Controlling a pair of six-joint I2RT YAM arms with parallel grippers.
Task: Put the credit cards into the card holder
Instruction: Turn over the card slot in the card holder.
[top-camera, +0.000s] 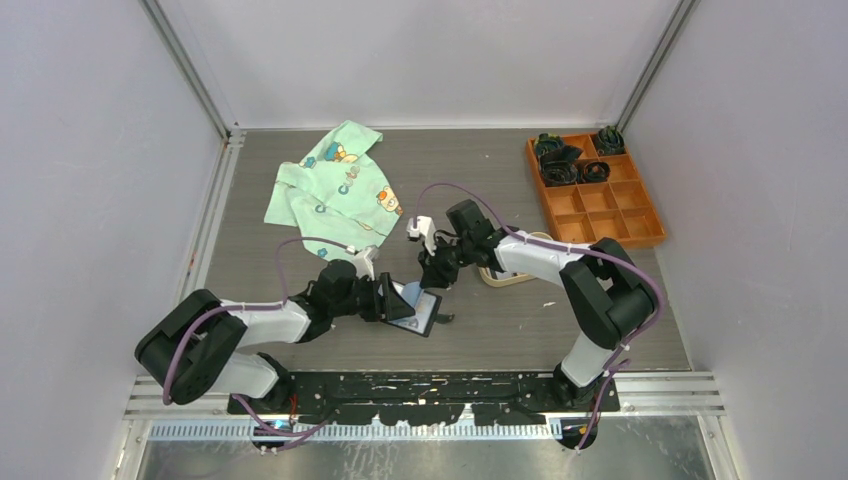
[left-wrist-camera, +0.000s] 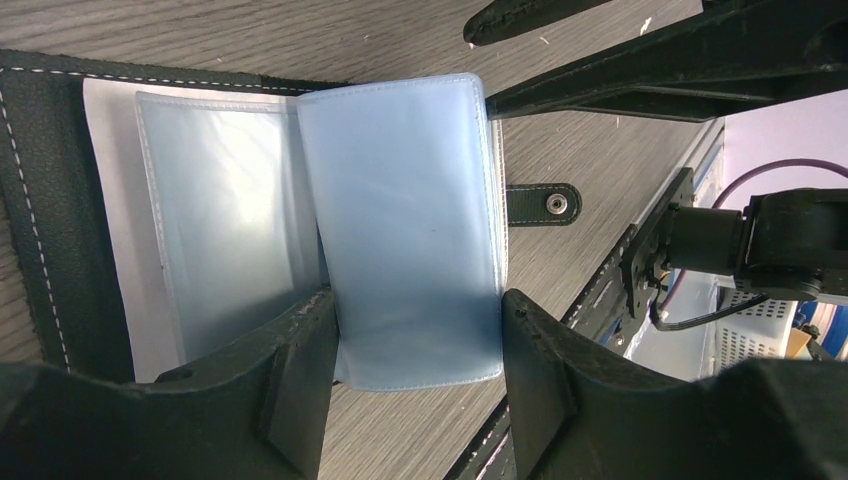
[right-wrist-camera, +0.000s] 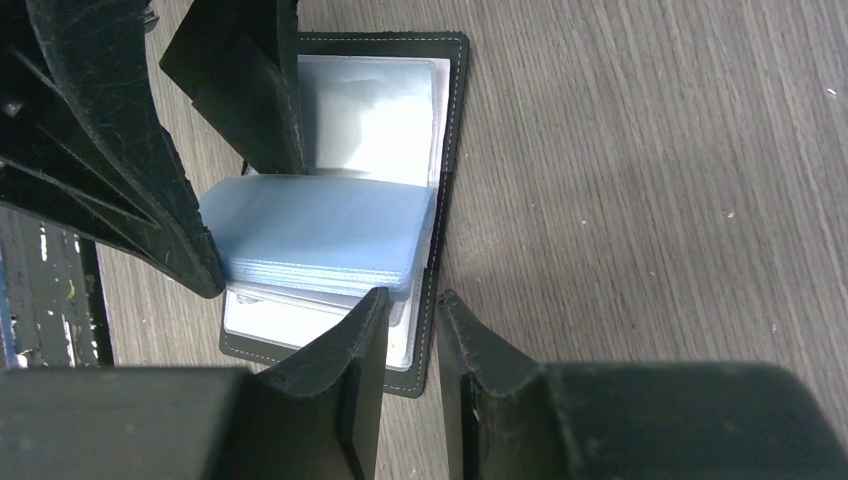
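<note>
- Top external view: the card holder (top-camera: 418, 312) is seen lying open on the grey table (top-camera: 635, 342), toward the arm bases and between the 2 arms.
- The left gripper (left-wrist-camera: 415, 330) is set over one end of it. Its 2 fingers are spread wide, and a raised clear sleeve leaf (left-wrist-camera: 400, 230) stands between them, touching both. Whether the leaf is pinched cannot be told.
- The right gripper (right-wrist-camera: 412, 310) is held over the holder's stitched edge. Its fingers are drawn close with a slim gap left, and nothing is seen caught between them.
- From above, much of the holder is hidden by the 2 grippers.
- The snap tab (left-wrist-camera: 545, 203) is laid flat on the table beside the sleeves.
- A white sheet (left-wrist-camera: 110, 250) is seen behind the flat sleeve; whether it is a card cannot be told.
- A beige oval tray (top-camera: 510, 280) is partly covered by the right arm.
- A green printed garment (top-camera: 335, 185) is spread at the far left, and an orange divided tray (top-camera: 600, 225) with dark items (top-camera: 560, 160) is placed at the far right, both well apart from the holder.
</note>
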